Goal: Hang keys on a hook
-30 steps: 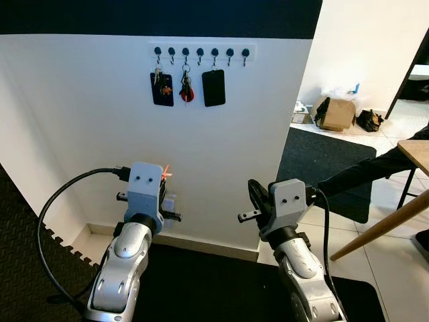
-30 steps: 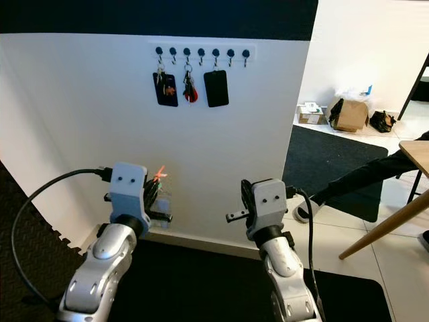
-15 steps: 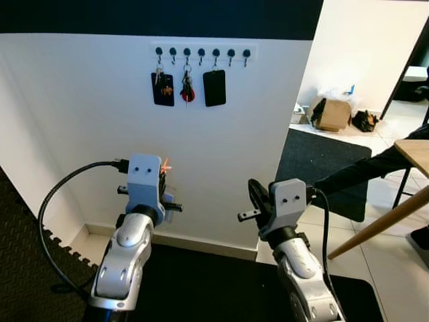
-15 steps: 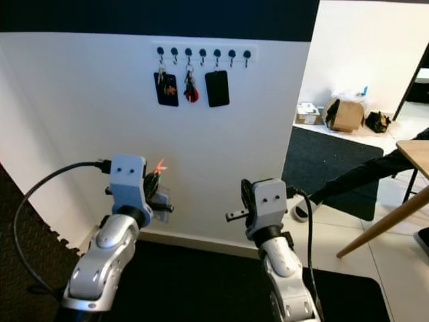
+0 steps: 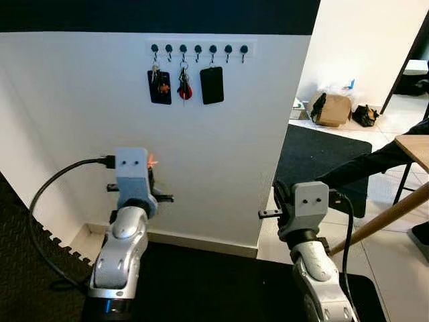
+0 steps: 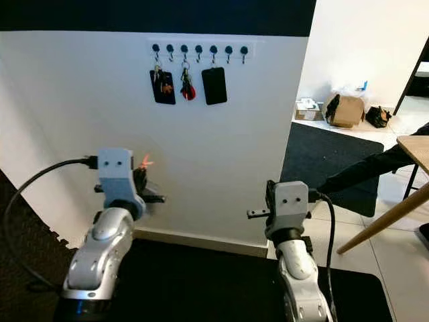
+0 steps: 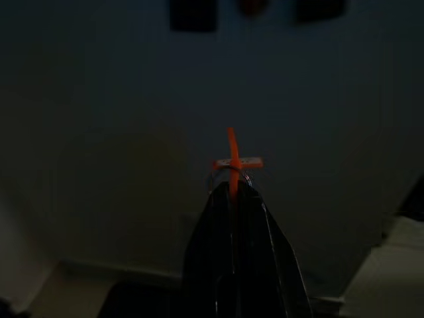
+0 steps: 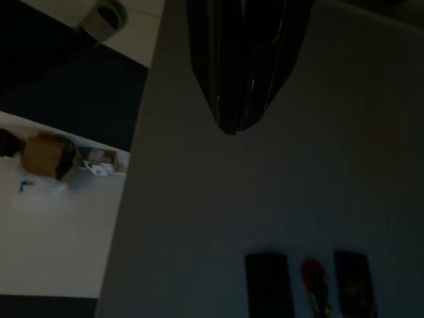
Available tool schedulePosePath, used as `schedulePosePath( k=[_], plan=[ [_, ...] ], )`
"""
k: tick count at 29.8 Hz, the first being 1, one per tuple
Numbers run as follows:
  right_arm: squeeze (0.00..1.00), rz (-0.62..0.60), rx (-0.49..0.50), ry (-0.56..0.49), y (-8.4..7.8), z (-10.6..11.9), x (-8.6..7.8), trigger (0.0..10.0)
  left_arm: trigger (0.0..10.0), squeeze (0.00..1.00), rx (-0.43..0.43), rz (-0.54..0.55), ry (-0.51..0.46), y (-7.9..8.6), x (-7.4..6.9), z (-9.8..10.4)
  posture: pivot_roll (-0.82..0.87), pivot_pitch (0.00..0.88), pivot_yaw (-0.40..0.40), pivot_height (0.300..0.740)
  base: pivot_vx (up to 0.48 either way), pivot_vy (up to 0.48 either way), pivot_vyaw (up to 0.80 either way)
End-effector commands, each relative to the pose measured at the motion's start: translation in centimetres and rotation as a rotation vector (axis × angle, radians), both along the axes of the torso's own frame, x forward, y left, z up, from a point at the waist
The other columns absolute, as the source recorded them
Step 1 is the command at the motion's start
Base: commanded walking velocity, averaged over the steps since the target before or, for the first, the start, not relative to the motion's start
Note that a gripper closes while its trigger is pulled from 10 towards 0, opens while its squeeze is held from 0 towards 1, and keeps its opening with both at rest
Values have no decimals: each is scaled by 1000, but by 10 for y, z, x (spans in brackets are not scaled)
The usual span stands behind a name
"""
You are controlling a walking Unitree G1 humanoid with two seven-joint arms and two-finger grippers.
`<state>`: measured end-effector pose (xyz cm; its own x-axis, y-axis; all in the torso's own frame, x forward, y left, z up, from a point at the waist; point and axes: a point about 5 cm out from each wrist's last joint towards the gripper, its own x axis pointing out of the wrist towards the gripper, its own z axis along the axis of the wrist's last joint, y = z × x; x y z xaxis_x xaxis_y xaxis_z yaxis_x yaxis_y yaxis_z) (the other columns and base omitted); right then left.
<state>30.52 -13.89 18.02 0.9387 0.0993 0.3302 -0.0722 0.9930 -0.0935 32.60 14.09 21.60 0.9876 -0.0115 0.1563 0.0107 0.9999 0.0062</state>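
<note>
- The left gripper (image 7: 233,192) is clenched on the keys (image 7: 233,162), low in front of the white wall (image 5: 80,107).
- The hook rail (image 5: 198,48) sits high near the wall's top edge.
- The right gripper (image 8: 233,126) is squeezed closed with nothing in it.

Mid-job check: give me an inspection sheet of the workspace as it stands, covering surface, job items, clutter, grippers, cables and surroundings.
Surface: white wall ahead; black floor mat at its foot.
Job's things: hook rail high on the wall, seven hooks; two black tags and a red key bunch hang on it, right-hand hooks bare. Orange key tag on a ring in the left gripper.
Clutter: nothing seen on the mat.
Grippers: left gripper shut on the key tag, well below the rail; right gripper shut, holding nothing.
Cables: black cable loops from the left wrist.
Surroundings: cardboard box, wooden table, a person's dark trouser leg.
</note>
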Motion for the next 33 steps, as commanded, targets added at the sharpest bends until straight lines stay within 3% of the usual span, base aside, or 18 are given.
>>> schedulePosePath(
  k=[1, 8, 33],
  plan=[
    [0, 12, 0, 13, 4, -2, -1, 10000, 10000, 0, 41, 1, -1, 2, 1, -1, 32, 136, 70, 740, 0, 431, 0],
    [0, 16, 0, 13, 6, -2, 0, 10000, 10000, 0, 50, 1, -2, 1, 1, -1, 37, 133, 69, 740, 0, 416, 0],
    [0, 26, 2, 16, 8, -2, 0, 10000, 10000, 0, 77, -14, -17, -1, 1, 0, 40, 142, 67, 740, 0, 0, 0]
  ],
)
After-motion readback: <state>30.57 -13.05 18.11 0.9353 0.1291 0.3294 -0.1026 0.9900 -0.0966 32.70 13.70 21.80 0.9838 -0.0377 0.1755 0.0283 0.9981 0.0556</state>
